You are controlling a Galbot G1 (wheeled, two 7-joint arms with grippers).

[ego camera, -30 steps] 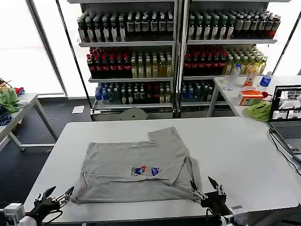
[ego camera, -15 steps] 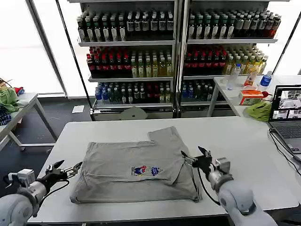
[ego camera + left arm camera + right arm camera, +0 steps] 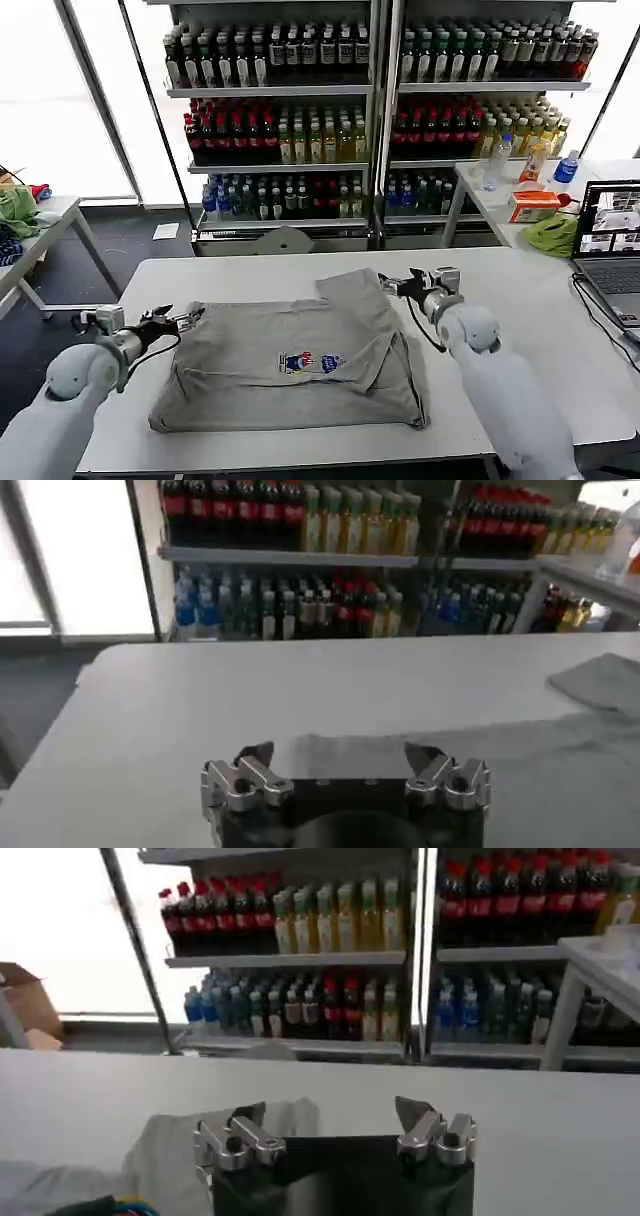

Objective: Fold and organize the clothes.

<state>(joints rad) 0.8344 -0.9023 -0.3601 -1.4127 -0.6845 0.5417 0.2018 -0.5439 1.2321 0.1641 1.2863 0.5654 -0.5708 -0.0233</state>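
Both grippers, left (image 3: 186, 317) and right (image 3: 394, 286), open-jawed at far corners of the soft light-grey short-sleeved shirt (image 3: 290, 360): pinch both corners evenly, fold toward near hem.

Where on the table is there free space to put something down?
The table is bare between the shirt and the laptop on its right side, along its far edge behind the shirt, and in a narrow strip along its left edge. The middle is covered by the shirt, with the left hand and the right hand at its far corners.
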